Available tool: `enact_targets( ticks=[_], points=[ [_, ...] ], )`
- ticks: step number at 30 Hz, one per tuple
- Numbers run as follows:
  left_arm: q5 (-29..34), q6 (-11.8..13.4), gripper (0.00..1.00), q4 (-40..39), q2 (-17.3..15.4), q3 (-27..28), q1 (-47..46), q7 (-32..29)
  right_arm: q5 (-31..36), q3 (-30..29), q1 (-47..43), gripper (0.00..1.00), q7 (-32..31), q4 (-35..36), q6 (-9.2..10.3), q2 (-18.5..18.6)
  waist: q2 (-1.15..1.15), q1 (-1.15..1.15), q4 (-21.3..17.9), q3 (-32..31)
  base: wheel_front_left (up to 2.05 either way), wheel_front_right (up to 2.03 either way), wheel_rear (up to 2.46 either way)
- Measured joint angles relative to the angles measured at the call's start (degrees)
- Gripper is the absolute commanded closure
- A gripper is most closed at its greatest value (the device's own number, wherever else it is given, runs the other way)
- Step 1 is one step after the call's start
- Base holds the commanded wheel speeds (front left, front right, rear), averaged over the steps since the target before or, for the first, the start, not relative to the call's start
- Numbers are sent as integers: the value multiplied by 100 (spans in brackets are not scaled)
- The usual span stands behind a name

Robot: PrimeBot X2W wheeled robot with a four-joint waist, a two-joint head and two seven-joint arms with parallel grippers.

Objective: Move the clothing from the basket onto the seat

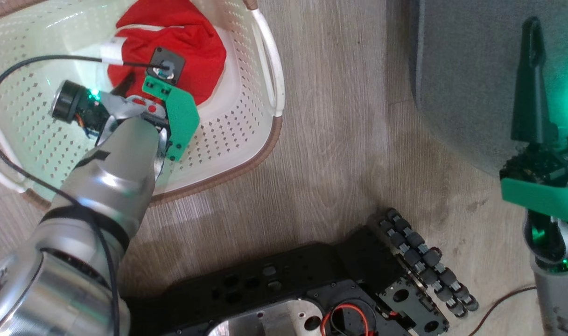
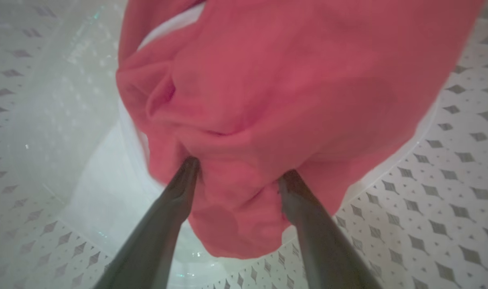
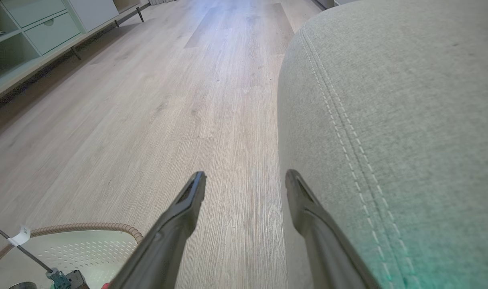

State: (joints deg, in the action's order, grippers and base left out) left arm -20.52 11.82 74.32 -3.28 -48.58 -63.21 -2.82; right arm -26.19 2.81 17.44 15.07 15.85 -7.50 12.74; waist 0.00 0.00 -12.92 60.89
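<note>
The red clothing [image 1: 190,46] lies bunched with a white section at the far end of the cream basket [image 1: 239,116] on the floor. My left arm reaches down into the basket. In the left wrist view my left gripper [image 2: 239,170] is open, both fingertips [image 2: 189,166] pressed into a fold of the clothing [image 2: 288,80] above the perforated basket wall [image 2: 448,180]. The grey seat [image 1: 461,70] fills the upper right. My right gripper [image 1: 555,18] hovers over its edge, open and empty. In the right wrist view that gripper [image 3: 246,176] points along the seat's [image 3: 408,100] stitched side.
Wood floor [image 1: 340,140] separates the basket from the seat. My dark base [image 1: 288,289] and its roller wheel [image 1: 424,261] sit at the bottom. A black cable [image 1: 13,84] loops over the basket. A low cabinet with drawers [image 3: 47,24] lines the far left wall.
</note>
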Motion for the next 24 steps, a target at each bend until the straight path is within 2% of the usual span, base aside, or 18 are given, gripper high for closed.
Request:
enact_targets(
  ticks=[3,4,5,6,16,24],
  points=[
    [0,16,0,-2,0,-19,-32,-86,1,2,-69,0,0,57,0,-1,0,0,-8,40,0,0,0],
    [0,16,14,-2,1,-30,-31,-144,1,2,-68,0,0,62,0,-1,0,0,-8,45,0,0,0],
    [-1,13,66,-1,0,-30,-31,-181,1,1,-68,0,0,65,0,-1,0,0,-7,50,0,0,0],
    [-1,9,100,-1,-1,-33,-32,-192,1,1,-68,0,2,70,0,-1,0,0,-7,57,0,0,0],
    [-70,-108,100,4,-7,-73,-30,-154,2,1,-46,0,5,19,0,-12,0,0,20,-20,0,0,0],
    [-146,-112,100,9,-59,-112,19,191,10,143,204,0,-2,-291,0,-125,0,0,-15,-316,0,0,0]
  ],
)
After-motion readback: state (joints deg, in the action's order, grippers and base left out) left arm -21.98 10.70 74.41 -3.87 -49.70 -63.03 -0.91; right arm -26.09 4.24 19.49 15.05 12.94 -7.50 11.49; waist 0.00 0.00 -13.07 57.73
